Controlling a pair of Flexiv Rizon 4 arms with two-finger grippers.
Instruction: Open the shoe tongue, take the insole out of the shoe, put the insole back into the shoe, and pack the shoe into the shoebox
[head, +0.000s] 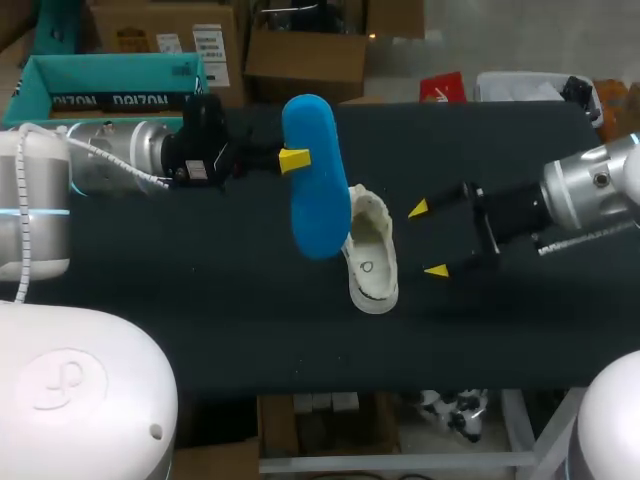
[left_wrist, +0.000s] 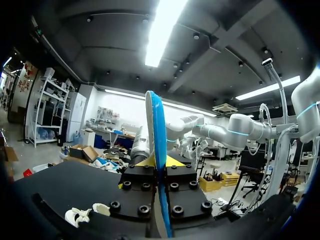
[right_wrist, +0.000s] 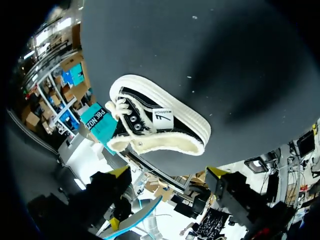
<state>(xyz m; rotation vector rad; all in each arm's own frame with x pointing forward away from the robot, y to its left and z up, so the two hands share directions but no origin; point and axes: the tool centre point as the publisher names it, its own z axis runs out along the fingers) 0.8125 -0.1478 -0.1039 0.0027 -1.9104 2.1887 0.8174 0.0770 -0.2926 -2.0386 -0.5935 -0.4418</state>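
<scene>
1. A teal shoebox (head: 100, 85) sits past the far left corner of the dark worktop (head: 200, 330).
2. The left gripper (head: 293, 160) clamps the blue insole (head: 315, 190), held on edge above the worktop.
3. The shoe (head: 372, 255) rests at centre, just beside the insole.
4. The right gripper (head: 427, 240) hangs open near the shoe.

The insole (head: 312, 180) pinched in my left claw (head: 293, 159) is looking like smooth, matt blue foam. The shoe (right_wrist: 150, 117) is showing black woven canvas, shiny metal eyelets, a cream fleecy lining and a smooth white rubbery sole rim. The table (head: 200, 300) is wearing a dark, matt, cloth-like cover flecked with lint. My right claw (head: 427, 240) is looking matt black with yellow plastic-like tips. My left arm (head: 110, 160) is gleaming in brushed silver metal. The shoebox (head: 100, 85) is showing teal cardboard.
</scene>
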